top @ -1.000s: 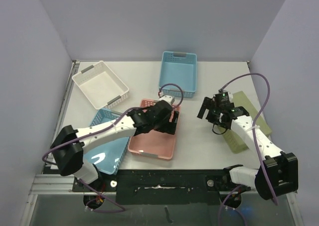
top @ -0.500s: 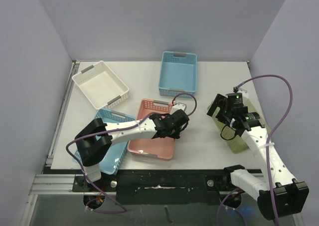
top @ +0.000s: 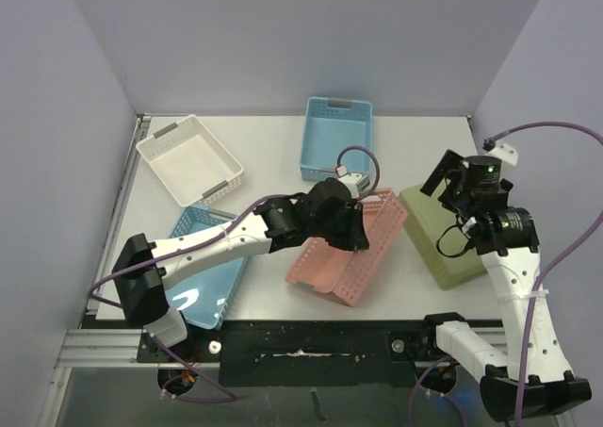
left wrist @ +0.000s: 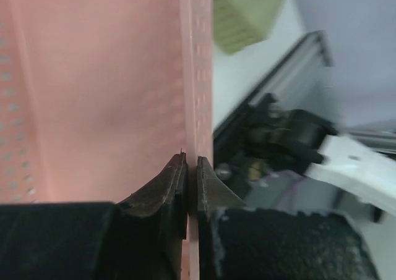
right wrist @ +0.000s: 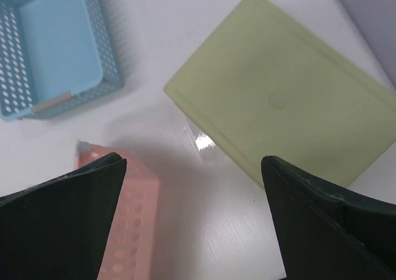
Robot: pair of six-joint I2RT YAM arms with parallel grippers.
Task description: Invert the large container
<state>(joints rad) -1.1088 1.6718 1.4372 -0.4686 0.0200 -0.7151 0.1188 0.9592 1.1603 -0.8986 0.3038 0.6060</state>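
Your left tool (left wrist: 192, 169) is pinching a perforated wall of the large pink plastic basket (top: 344, 253), which stands tipped on edge on the desk (top: 273, 154), just left of the overturned pale-green plastic bin (top: 443, 238). Hold that pinch firm, roll your wrist until the basket stands on its long side wall, then release it there. Leave the right tool (right wrist: 193, 162) spread wide above the green bin.
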